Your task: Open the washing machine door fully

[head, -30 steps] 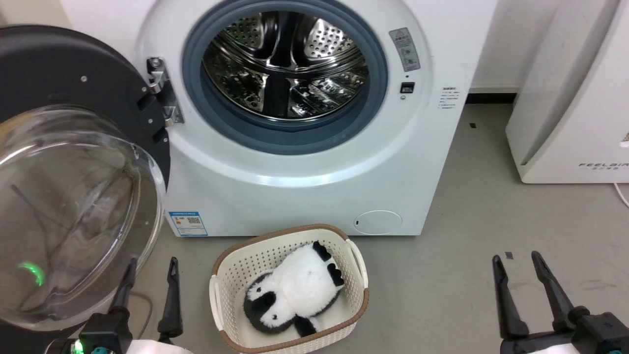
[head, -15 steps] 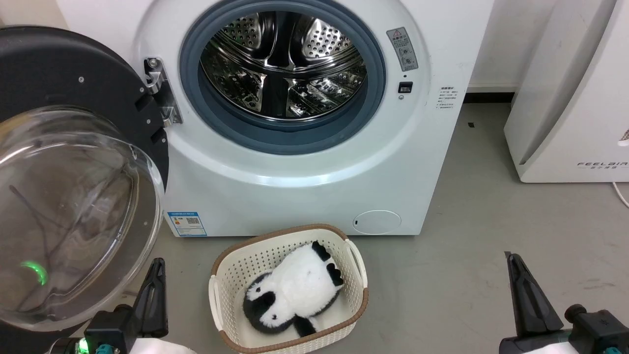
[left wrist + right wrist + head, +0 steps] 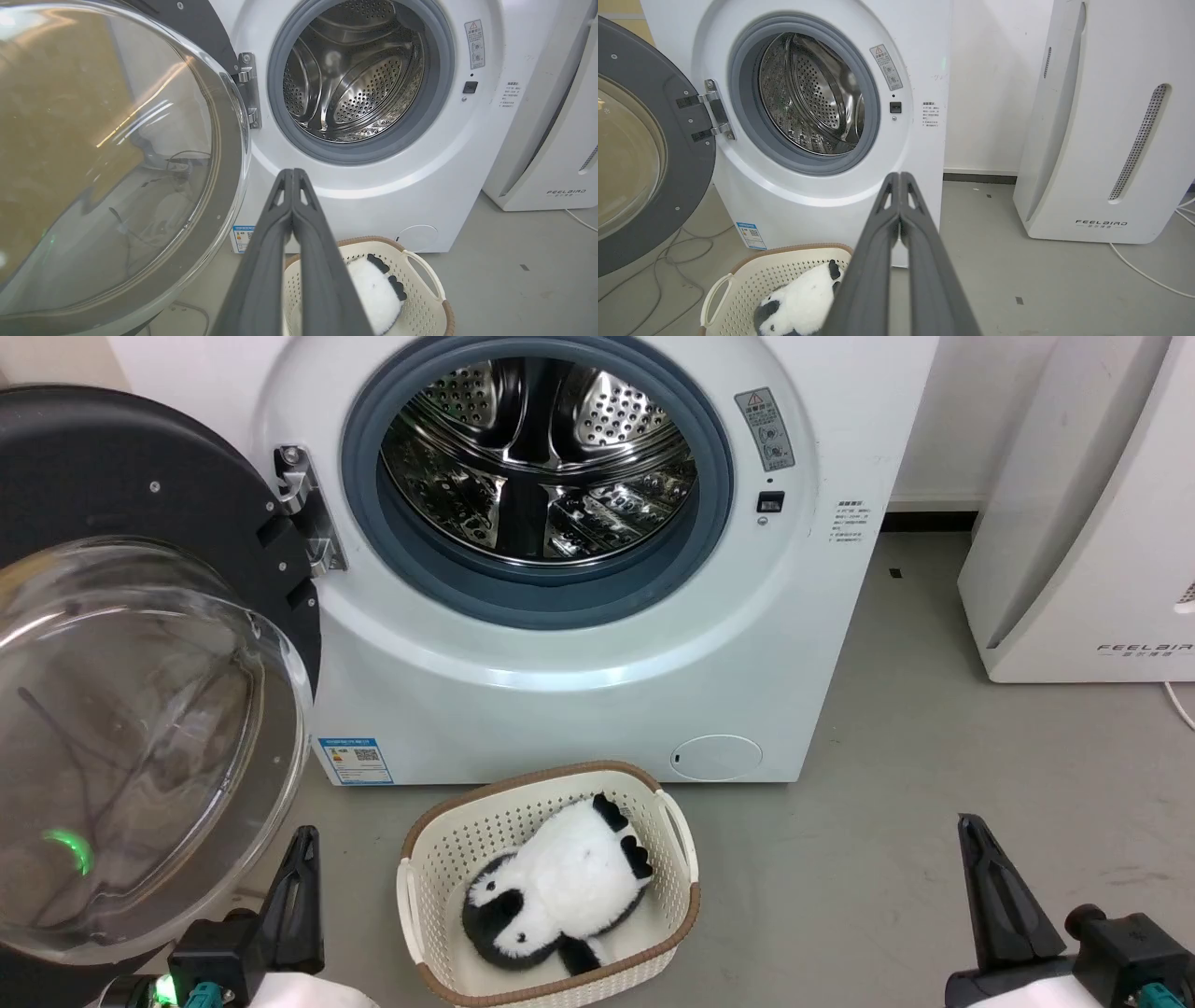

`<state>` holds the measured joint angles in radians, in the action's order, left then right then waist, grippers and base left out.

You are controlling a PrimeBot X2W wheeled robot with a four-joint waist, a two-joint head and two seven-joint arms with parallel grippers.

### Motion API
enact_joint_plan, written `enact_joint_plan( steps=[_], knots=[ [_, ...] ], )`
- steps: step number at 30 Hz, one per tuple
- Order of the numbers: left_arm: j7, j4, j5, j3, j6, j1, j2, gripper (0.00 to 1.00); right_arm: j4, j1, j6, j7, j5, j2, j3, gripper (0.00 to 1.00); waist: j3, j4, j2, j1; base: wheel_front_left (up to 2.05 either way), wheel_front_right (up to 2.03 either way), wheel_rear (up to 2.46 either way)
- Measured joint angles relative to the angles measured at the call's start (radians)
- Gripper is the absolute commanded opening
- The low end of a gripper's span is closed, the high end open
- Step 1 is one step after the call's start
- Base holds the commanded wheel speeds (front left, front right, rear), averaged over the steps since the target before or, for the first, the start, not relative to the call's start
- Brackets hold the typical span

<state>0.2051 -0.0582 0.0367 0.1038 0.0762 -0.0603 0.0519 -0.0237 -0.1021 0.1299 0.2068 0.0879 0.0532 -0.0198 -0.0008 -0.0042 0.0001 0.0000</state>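
Observation:
The washing machine (image 3: 597,691) stands white in the middle, its steel drum (image 3: 537,457) exposed inside a grey gasket. The washing machine door (image 3: 140,728) hangs swung wide to the left on its metal hinge (image 3: 308,513), its clear glass bowl bulging toward me. In the left wrist view the door (image 3: 107,154) fills the left half. My left gripper (image 3: 301,845) is shut and empty at the lower left, just right of the glass bowl's lower rim. My right gripper (image 3: 973,835) is shut and empty at the lower right, over bare floor. Both wrist views show fingers pressed together, left (image 3: 293,175) and right (image 3: 899,179).
A cream basket (image 3: 415,859) holding a black-and-white plush panda (image 3: 560,887) sits on the floor before the machine, between my grippers. A white FEELBIRD appliance (image 3: 1074,523) stands at the right. Cables (image 3: 672,252) lie on the floor under the door. Grey floor lies to the right.
One second ago both grippers stood open; both have since closed their fingers together. The view shifted slightly. The door has not moved.

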Motion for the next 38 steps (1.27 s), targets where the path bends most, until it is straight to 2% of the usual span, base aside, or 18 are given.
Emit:
enact_joint_plan(
  steps=[38],
  knots=[
    [-0.076, 0.021, -0.010, -0.038, -0.022, 0.019, -0.001, 0.00, 0.009, 0.029, 0.000, -0.076, -0.027, 0.000, 0.007, 0.00, 0.000, 0.002, 0.0000, 0.0000, 0.00, 0.00, 0.00]
  ],
)
